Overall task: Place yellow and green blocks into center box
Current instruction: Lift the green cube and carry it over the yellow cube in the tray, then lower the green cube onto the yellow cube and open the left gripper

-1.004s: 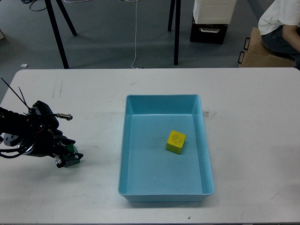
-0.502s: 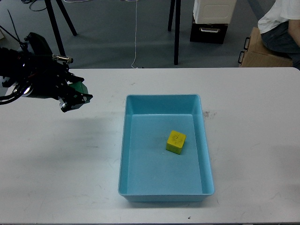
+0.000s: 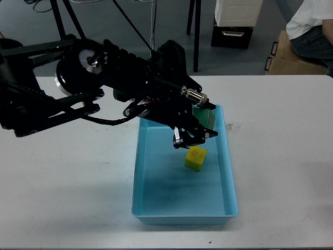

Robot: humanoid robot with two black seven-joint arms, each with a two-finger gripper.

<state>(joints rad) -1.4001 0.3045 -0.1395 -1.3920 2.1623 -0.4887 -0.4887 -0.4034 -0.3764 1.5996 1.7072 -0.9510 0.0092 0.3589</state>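
Head view: left arm reaches from the left across the white desk [image 3: 78,172], covering the box's far-left corner. Left claw [image 3: 200,127] is over the blue box [image 3: 229,172], clamped on the green block [image 3: 204,113], which is held above the box's far right part. One yellow block [image 3: 195,158] lies inside, just near of the claw. One box, two blocks. Beyond the desk: stand legs, a cardboard box [image 3: 289,61], a seated person [image 3: 312,26]. Right arm out of view.

Smooth, faintly glossy turquoise plastic box [image 3: 229,177] under matt black left gripper [image 3: 195,136]; matt yellow block [image 3: 195,159] just below; scuffed matt white worktop [image 3: 78,182].
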